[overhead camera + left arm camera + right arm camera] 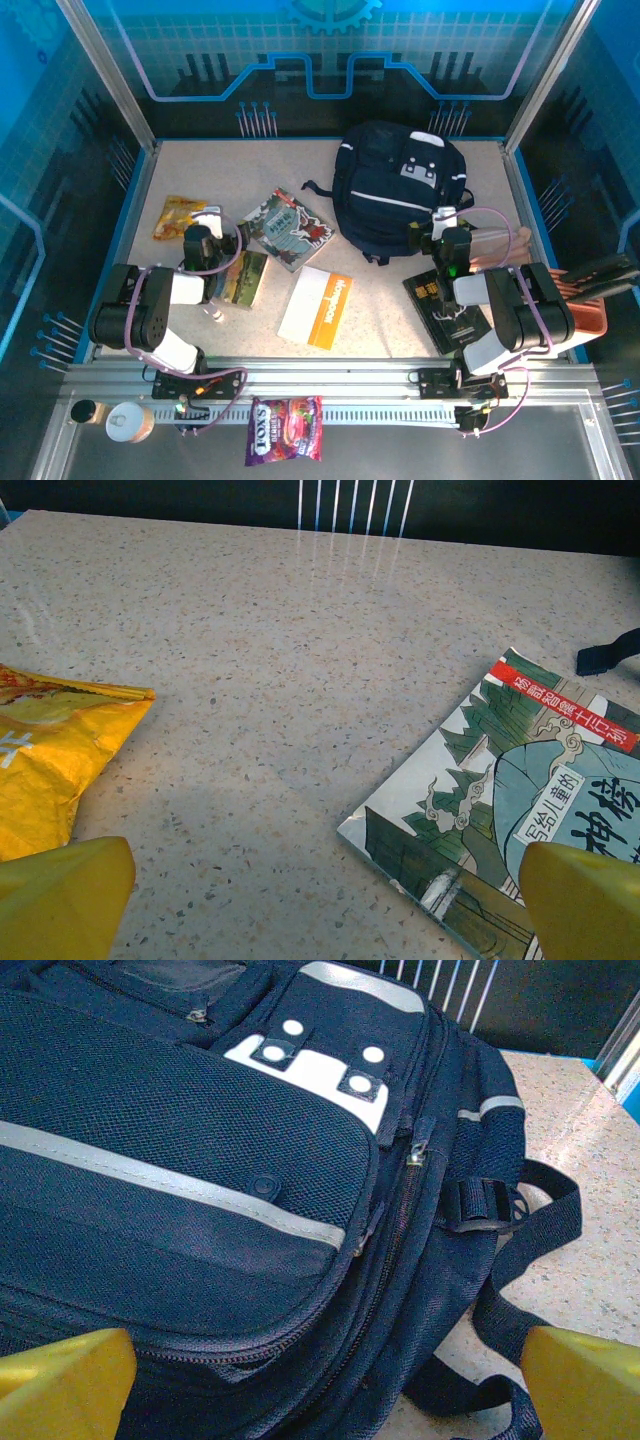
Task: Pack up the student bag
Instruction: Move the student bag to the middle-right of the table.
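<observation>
A speckled beige stone table (190,170) sits inside a blue-lit enclosure with clear panels and aluminium posts. The large dark navy fabric backpack with thin pale stripes and a grey-white top patch (395,190) lies flat on the far right-centre of the table, its black straps (530,1260) trailing onto the surface. The left arm (150,310) reaches toward the far side, its jaws spread wide over bare table with nothing between the yellow fingertips (60,900); a crinkled yellow snack bag (50,760) lies just to their left and an illustrated green-and-white book (500,820) just to their right. The right arm (510,310) points at the near right side of the backpack, its jaws also spread wide and empty. A white and orange booklet (316,306) lies near centre, a black book (430,300) under the right arm, and a purple candy packet (285,443) on the near metal rail (380,412).
</observation>
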